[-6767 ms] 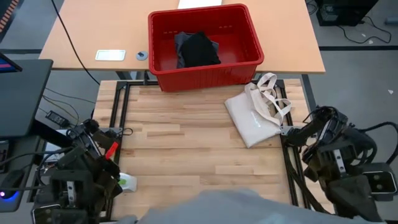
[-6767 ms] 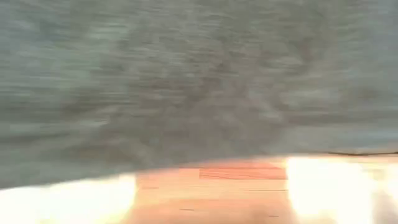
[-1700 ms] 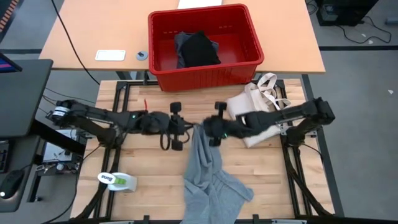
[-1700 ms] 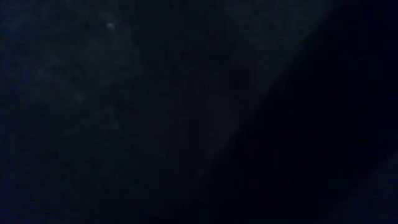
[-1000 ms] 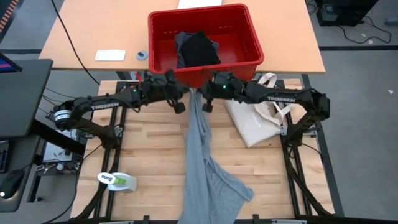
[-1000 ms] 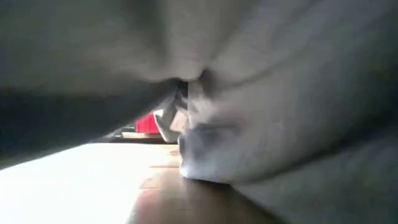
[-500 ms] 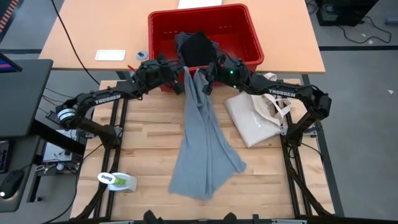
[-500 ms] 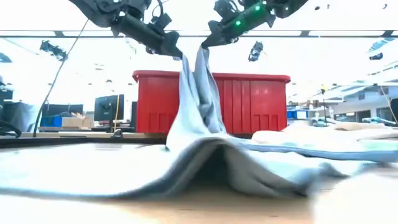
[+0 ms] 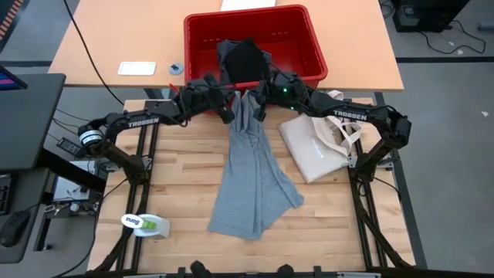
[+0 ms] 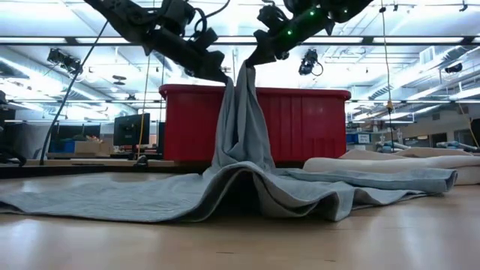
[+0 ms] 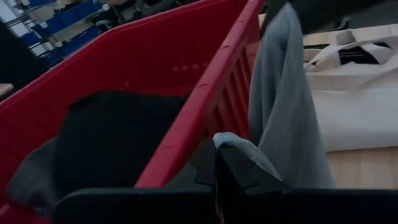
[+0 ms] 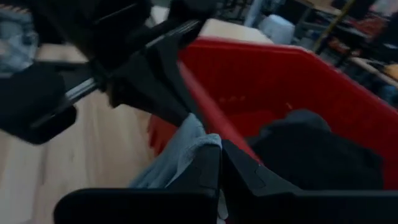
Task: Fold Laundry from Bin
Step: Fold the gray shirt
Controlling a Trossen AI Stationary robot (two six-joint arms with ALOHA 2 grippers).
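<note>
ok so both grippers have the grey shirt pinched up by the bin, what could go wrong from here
1. The left gripper and right gripper hold the grey T-shirt close together, so it hangs bunched and may lie down creased rather than flat.
2. The held edge is right by the red bin rim; it could snag there or drop in with the black garment.
3. The shirt's right side lies close to the tote bag and could drag it.

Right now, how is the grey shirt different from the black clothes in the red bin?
The grey T-shirt is light; the black garment is dark. The T-shirt is out of the red bin, pulled long across the wooden table; the black garment sits bunched inside. The left pincer and right pincer pinch the T-shirt's top; nothing holds the black garment. Both are soft cloth.
</note>
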